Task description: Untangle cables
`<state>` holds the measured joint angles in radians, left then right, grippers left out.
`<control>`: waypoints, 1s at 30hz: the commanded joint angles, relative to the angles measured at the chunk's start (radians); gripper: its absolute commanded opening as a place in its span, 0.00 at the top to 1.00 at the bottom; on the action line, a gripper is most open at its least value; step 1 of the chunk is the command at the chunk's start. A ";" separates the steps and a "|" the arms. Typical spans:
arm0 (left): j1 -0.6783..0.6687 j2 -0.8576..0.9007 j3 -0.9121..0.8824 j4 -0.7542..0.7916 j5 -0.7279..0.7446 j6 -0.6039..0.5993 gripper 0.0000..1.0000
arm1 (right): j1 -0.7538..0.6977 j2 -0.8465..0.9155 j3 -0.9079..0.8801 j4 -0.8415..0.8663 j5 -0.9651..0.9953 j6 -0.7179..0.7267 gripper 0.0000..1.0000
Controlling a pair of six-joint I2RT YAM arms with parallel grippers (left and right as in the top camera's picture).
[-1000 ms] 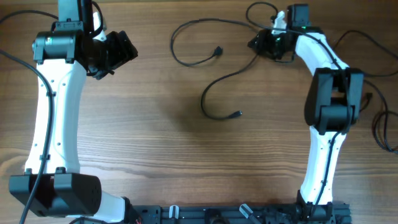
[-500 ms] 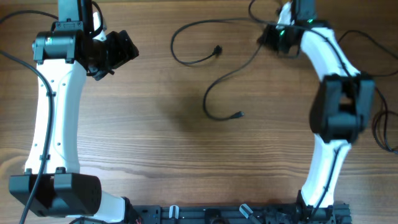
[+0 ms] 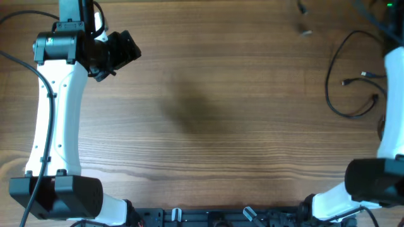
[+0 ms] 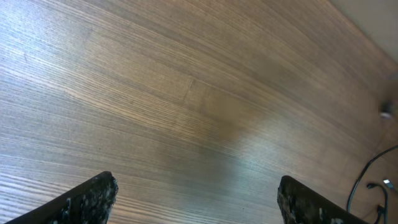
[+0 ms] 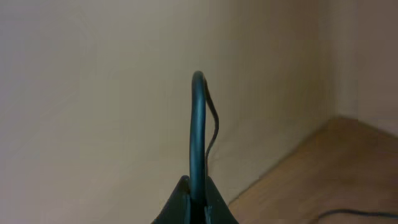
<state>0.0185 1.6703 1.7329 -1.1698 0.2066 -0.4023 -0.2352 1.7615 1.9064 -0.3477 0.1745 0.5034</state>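
Note:
The cables [image 3: 344, 112] are thin black cords with small plugs. They hang and lie in a loose loop at the table's far right in the overhead view. One strand [image 5: 198, 124] stands up from between the fingers of my right gripper [image 5: 198, 198], which is shut on it and raised towards the wall. The right gripper's fingers are outside the overhead view; only the white right arm [image 3: 392, 94] shows. My left gripper [image 3: 123, 50] is open and empty at the far left, well away from the cables. The left wrist view shows its fingers [image 4: 199, 205] over bare wood and a cable end [image 4: 367, 180] at the right edge.
The wooden table [image 3: 202, 113] fills the overhead view. Two small blurred dark bits [image 3: 304, 30] show near the top right. The thicker black wire of the left arm [image 3: 47, 94] runs down its white link. A beige wall [image 5: 93, 93] stands behind the table.
My right arm has swung from the top centre to the far right and lifted. It has dragged the cables off the middle of the table to the right edge. The left arm has not moved.

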 commanded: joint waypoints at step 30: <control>-0.004 0.010 -0.002 0.032 0.005 0.000 0.15 | -0.077 0.264 -0.005 -0.508 -0.299 -0.111 0.00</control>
<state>0.0185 1.6703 1.7329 -1.1397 0.2066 -0.4023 -0.3195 2.1159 1.9003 -0.7845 -0.0017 0.4694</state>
